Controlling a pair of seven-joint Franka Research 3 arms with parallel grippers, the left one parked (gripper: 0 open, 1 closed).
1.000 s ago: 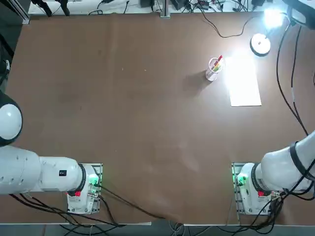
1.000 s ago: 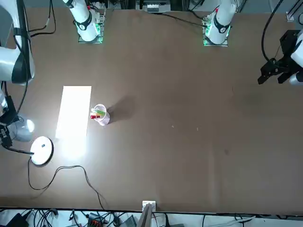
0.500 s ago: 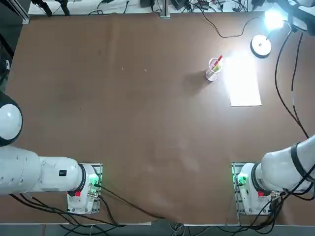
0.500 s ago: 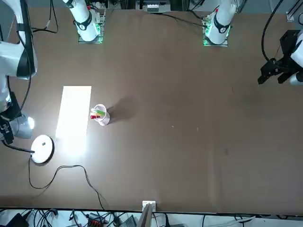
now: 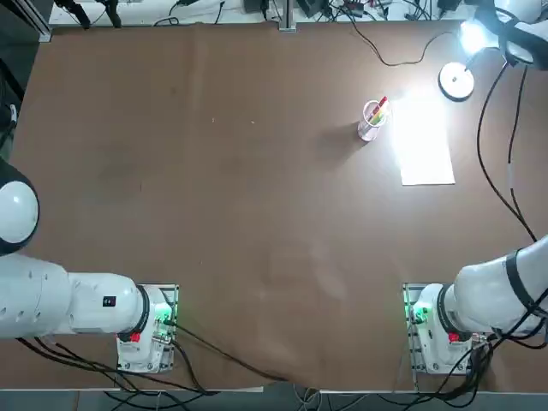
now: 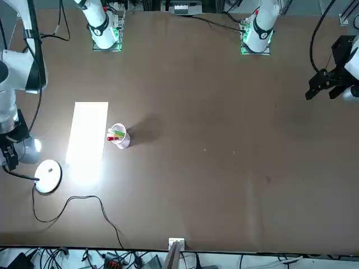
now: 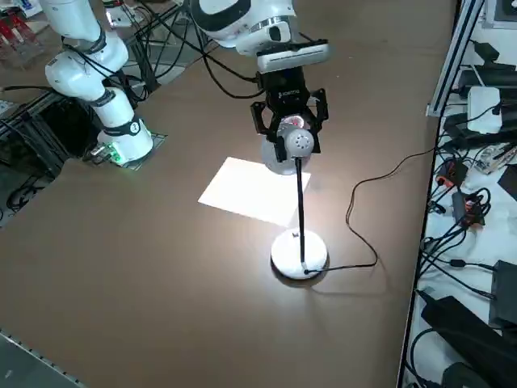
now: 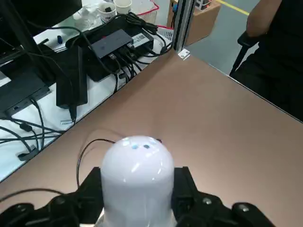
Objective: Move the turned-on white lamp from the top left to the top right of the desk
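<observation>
Looks like the right gripper [image 7: 289, 133] is clamped on the lamp [image 7: 298, 242] head, base sitting at the desk's [image 5: 214, 214] top right by the paper sheet [image 5: 424, 141]. Next move's probably just letting go.

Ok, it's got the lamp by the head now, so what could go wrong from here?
The right end effector is shut on the glowing head of the small white desk lamp, not its round base, so the base could swing or tip.

The thin black cord trails to the brown desk's edge; it may snag.

The white paper sheet and small clear cup sit close by.
</observation>
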